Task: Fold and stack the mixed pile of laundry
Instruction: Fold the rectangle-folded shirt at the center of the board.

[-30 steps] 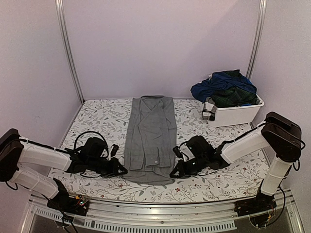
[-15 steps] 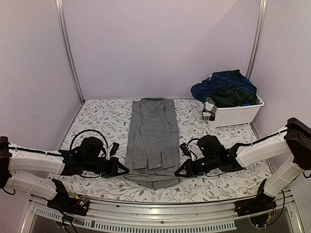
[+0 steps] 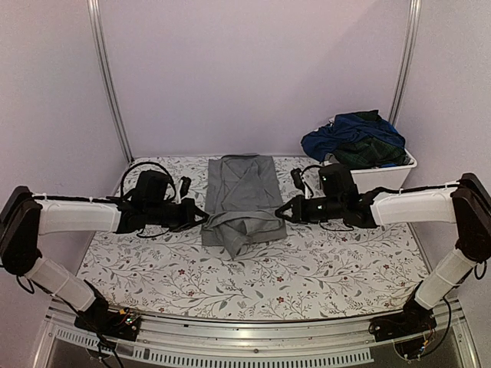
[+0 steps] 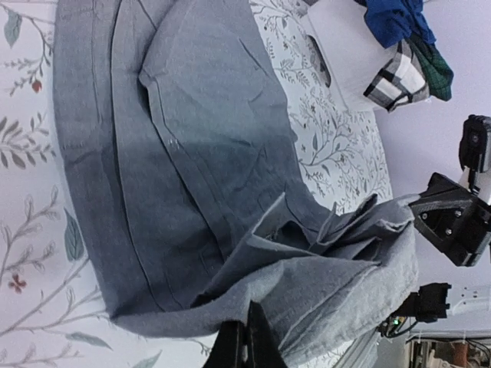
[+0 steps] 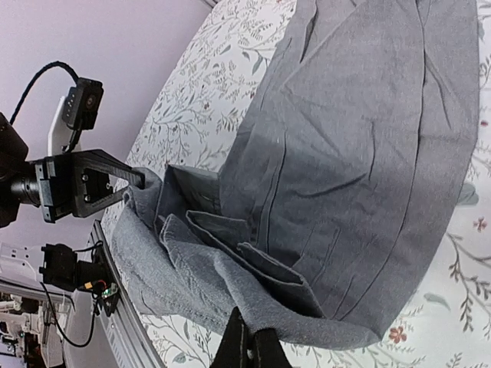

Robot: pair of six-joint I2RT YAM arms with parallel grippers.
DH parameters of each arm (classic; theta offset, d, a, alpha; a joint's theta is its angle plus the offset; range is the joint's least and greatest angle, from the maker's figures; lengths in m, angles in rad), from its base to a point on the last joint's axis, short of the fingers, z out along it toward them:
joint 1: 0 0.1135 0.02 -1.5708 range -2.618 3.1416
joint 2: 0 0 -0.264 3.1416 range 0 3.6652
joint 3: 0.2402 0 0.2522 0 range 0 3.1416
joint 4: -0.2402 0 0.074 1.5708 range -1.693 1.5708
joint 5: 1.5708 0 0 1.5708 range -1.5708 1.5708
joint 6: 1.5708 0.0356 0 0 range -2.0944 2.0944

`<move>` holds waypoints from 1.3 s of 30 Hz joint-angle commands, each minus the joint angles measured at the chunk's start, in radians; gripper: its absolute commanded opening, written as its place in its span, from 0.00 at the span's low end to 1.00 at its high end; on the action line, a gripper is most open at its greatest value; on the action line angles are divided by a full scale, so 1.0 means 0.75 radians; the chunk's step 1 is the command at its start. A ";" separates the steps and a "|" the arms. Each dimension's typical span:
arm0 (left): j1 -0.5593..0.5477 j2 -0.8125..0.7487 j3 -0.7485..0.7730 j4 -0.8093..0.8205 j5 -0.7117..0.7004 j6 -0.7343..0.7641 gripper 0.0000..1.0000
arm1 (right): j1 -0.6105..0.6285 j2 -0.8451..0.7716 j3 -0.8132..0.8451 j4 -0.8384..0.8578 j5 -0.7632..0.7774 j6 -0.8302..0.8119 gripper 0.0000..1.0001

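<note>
The grey garment (image 3: pixel 242 188) lies lengthwise on the floral table cloth (image 3: pixel 322 268), its near hem lifted and carried over its own middle, sagging between the grippers. My left gripper (image 3: pixel 201 218) is shut on the hem's left corner, seen up close in the left wrist view, where the left gripper (image 4: pixel 244 326) pinches the grey garment (image 4: pixel 192 153). My right gripper (image 3: pixel 282 215) is shut on the right corner; in the right wrist view the right gripper (image 5: pixel 249 326) holds the grey garment (image 5: pixel 353 138). A navy garment (image 3: pixel 349 132) and a dark green plaid one (image 3: pixel 370 153) lie heaped in the bin.
The white plastic bin (image 3: pixel 376 182) stands at the back right, close behind my right arm. A black-and-white checked cloth (image 4: pixel 400 77) hangs over its rim. Metal frame posts (image 3: pixel 107 77) stand at the back corners and a metal rail (image 3: pixel 245 337) runs along the near edge.
Both grippers have lifted the grey garment's near hem and carried it away from the near edge toward the garment's middle. The left gripper closed on the cloth at the start.
</note>
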 commanded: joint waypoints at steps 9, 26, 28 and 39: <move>0.258 0.518 0.482 0.168 0.157 0.126 0.00 | -0.260 0.486 0.626 -0.122 -0.072 -0.286 0.00; 0.386 0.955 0.814 0.250 0.178 0.124 0.00 | -0.345 0.913 1.015 -0.122 -0.118 -0.333 0.00; 0.389 0.969 0.825 0.233 0.166 0.131 0.00 | -0.346 0.940 1.049 -0.138 -0.126 -0.337 0.00; 0.434 0.719 0.654 0.193 0.175 0.191 0.68 | -0.411 0.716 0.854 -0.172 -0.150 -0.330 0.63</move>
